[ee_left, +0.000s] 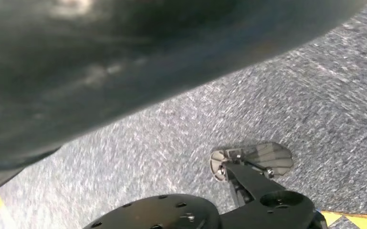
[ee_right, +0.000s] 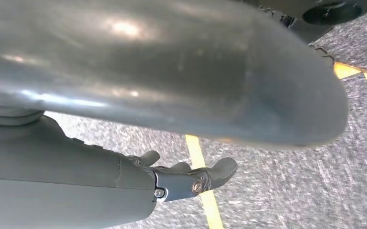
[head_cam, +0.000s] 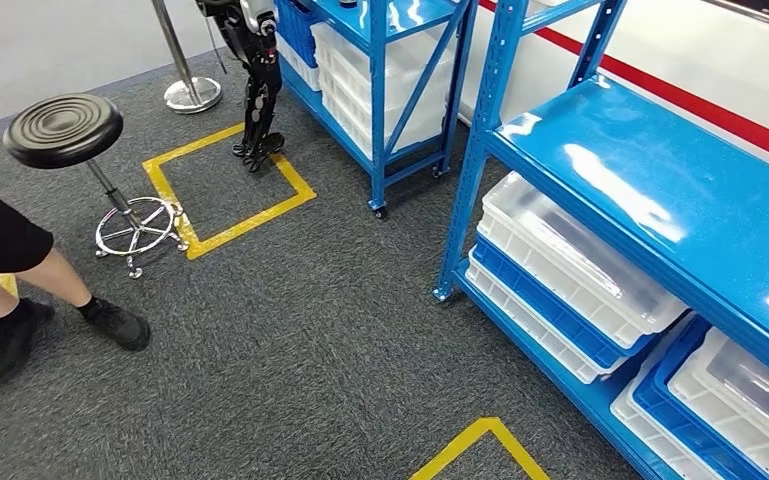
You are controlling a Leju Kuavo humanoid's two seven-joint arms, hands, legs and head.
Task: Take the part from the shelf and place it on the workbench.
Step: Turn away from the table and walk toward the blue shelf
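The blue shelf (head_cam: 660, 190) stands at the right of the head view, its glossy top level bare of loose items. Below that level sit stacked white bins (head_cam: 570, 270) with blue crates (head_cam: 550, 320) between them; further bins occupy the lower right corner. No single part can be told apart among these containers — the contents are too faint to identify through the plastic. A second blue shelf unit (head_cam: 390, 60) stands farther back, also loaded with white bins.

The right hand (ee_right: 191, 179) appears in the right wrist view, hanging above grey carpet (ee_right: 286, 191) crossed by a yellow tape line (ee_right: 203, 191). Its dark fingers (ee_right: 219, 169) lie slightly curled and a little apart, with nothing between them — the hand holds nothing and is well apart from the shelf contents.

The state of the left hand cannot be told: the left wrist view is blurred and its upper part is covered by a dark rounded surface.

On the carpet at left: a black round stool (head_cam: 65, 128) on a chrome base, a person's legs in black shoes (head_cam: 20, 330), and a yellow taped square (head_cam: 230, 190) with another robot's legs (head_cam: 258, 100) standing at its edge.
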